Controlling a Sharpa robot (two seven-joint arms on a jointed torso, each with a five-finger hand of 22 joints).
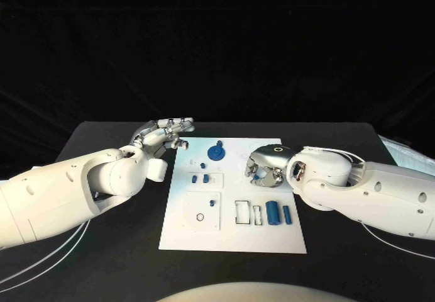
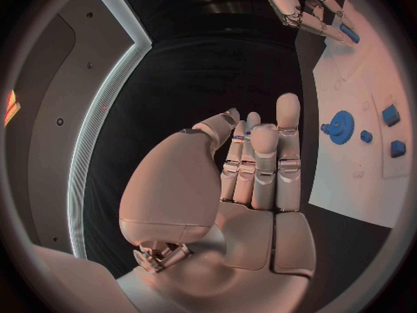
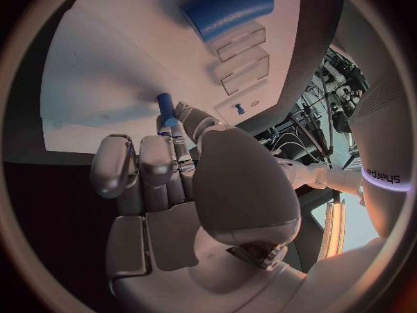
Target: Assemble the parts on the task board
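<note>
blue peg [image 3: 166,109] pinched by right hand [image 1: 264,167] fingers [image 3: 193,122]

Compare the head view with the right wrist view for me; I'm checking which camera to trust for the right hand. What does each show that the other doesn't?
Head view alone: the whole task board, the blue gear and the left hand, holding nothing with its fingers extended, beyond the board's far left corner.
Right wrist view alone: a clear view of the small blue peg pinched at the right hand's fingertips.
Both: the right hand over the board, and a blue cylinder lying on it.
</note>
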